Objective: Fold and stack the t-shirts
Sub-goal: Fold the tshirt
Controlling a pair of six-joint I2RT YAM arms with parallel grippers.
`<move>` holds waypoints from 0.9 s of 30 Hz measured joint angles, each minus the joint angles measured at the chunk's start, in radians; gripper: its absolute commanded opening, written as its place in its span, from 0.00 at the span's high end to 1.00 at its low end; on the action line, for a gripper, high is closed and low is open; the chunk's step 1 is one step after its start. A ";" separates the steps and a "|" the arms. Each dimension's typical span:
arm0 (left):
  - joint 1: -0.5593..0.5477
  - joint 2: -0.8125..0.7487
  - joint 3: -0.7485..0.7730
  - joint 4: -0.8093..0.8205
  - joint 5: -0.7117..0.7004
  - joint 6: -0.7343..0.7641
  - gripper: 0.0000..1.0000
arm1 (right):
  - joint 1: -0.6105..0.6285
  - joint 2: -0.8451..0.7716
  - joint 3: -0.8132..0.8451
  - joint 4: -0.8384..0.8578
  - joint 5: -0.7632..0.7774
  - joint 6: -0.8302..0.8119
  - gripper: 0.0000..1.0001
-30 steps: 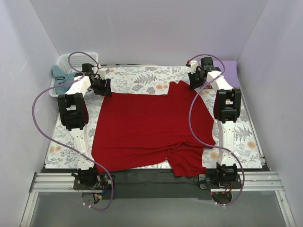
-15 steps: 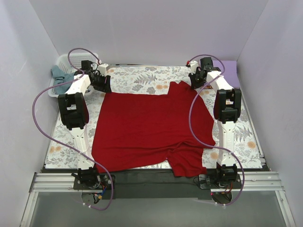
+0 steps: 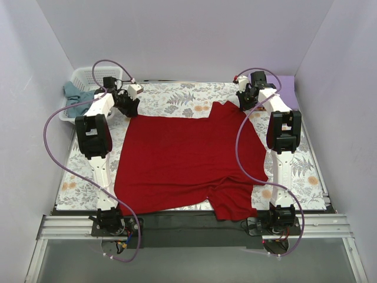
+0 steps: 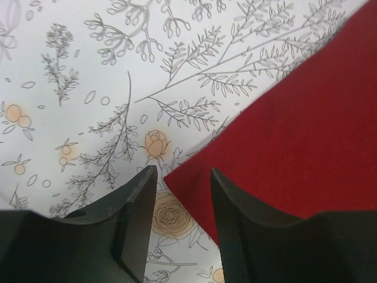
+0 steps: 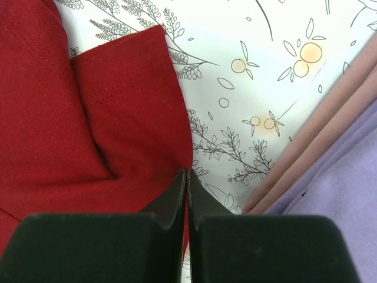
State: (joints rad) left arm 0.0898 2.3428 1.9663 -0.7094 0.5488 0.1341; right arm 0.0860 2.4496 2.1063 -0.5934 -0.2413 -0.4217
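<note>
— Where's the red shirt?
— Spread flat mid-table on the floral cloth. Its near right part is rumpled and reaches the front edge.
— Left gripper?
— Over the shirt's far-left corner, fingers partly apart. The corner tip lies between them, unpinched.
— Right gripper?
— Closed tight at the shirt's far-right edge by the sleeve, with nothing between the fingers.
— Other shirts?
— The lavender shirt lies in the far-right corner, near that gripper. The blue-grey shirt hangs at the basket, far left.
</note>
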 measured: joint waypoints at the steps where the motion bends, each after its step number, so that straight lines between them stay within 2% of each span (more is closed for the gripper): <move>1: 0.000 0.007 0.000 -0.006 0.003 0.020 0.60 | 0.000 0.000 0.000 0.000 0.000 0.000 0.99; 17: -0.006 0.042 -0.003 -0.023 0.021 0.215 0.61 | 0.000 -0.003 -0.003 -0.004 0.000 -0.003 0.99; 24: -0.030 0.042 -0.001 -0.047 0.016 0.314 0.74 | 0.000 -0.003 -0.002 -0.004 0.000 -0.008 0.99; 25: -0.034 0.043 0.000 -0.051 0.014 0.327 0.81 | 0.000 -0.003 -0.001 -0.005 0.000 -0.009 0.99; 27: -0.043 0.044 0.002 -0.061 0.011 0.344 0.87 | 0.000 -0.003 0.008 -0.011 0.001 -0.010 0.99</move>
State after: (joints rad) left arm 0.0471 2.3867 1.9678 -0.7708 0.5602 0.4778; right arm 0.0860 2.4470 2.1139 -0.6041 -0.2401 -0.4316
